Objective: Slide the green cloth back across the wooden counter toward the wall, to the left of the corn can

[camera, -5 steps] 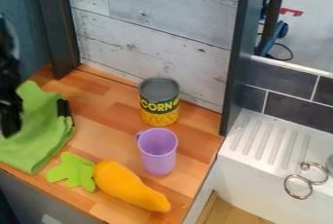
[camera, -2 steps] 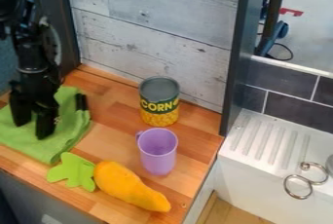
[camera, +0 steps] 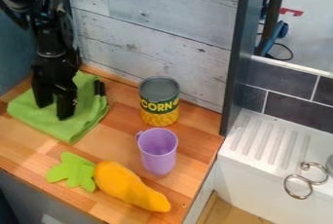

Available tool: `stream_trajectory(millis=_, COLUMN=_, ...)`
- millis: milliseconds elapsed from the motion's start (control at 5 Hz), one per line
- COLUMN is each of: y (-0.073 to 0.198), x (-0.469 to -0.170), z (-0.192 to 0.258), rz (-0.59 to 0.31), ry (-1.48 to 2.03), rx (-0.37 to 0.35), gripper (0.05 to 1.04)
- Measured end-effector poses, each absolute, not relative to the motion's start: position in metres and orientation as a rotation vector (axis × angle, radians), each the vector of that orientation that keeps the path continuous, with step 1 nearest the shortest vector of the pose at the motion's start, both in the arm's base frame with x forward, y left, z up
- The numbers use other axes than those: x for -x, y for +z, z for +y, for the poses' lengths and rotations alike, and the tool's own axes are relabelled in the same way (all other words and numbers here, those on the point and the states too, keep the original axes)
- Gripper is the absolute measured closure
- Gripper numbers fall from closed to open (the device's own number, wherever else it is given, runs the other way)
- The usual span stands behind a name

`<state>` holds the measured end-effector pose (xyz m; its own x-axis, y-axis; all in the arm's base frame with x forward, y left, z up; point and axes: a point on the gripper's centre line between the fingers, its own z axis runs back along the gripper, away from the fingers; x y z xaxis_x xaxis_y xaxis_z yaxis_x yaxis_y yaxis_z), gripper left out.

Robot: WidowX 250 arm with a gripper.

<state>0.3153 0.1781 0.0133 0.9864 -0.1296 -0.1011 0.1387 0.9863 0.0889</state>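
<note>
In the camera view, I have the black two-finger gripper (camera: 54,111) standing with its fingers pressed down on the rumpled green fabric cloth (camera: 84,121), left of the cylindrical yellow-and-green-labelled metal can (camera: 158,102), with the purple plastic cup (camera: 158,156) just in front of the can.

Soft matt green cloth (camera: 81,124), smooth wood (camera: 32,148).

The cup (camera: 157,154) stands between can (camera: 159,102) and carrot (camera: 129,186), right of the cloth (camera: 84,121).
</note>
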Motion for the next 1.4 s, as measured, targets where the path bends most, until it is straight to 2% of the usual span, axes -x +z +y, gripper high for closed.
stream_trajectory(millis=400, y=0.014, x=-0.331, z=0.175, rz=0.050, ry=-0.110, rx=-0.048, gripper=0.083)
stream_trajectory(millis=600, y=0.024, x=-0.324, z=0.171, rz=0.040, ry=-0.078, rx=-0.053, gripper=0.083)
stream_trajectory(millis=1000, y=0.090, x=-0.318, z=0.170, rz=-0.081, ry=-0.044, rx=-0.097, gripper=0.083)
stream_trajectory(millis=1400, y=0.126, x=-0.256, z=0.166, rz=0.025, ry=-0.056, rx=-0.125, gripper=0.083)
